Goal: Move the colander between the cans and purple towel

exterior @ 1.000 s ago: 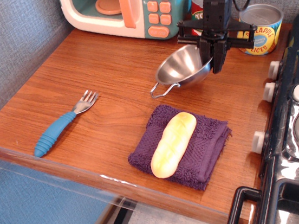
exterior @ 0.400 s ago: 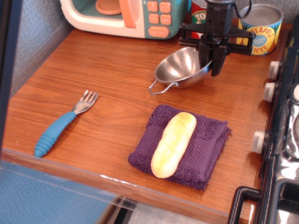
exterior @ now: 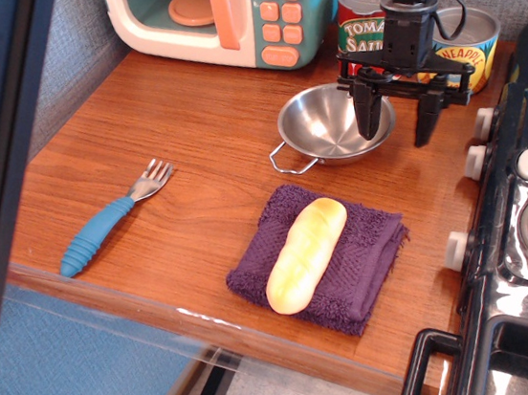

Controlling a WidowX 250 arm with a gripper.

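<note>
Between the cans (exterior: 418, 39) and purple towel (exterior: 322, 260), shiny colander (exterior: 335, 125) sits upright beneath wide-spread, empty fingers (exterior: 368, 117).

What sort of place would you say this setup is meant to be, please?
Most likely a toy kitchen counter: a pastel play microwave stands at the back of the wooden countertop, a black stove with knobs sits at the right, and food cans stand behind a steel colander.

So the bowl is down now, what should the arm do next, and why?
Probably lift straight up and away. The colander sits flat on the counter between the cans and the purple towel, and the gripper is open, one finger over the bowl, so a sideways move might knock it.
</note>
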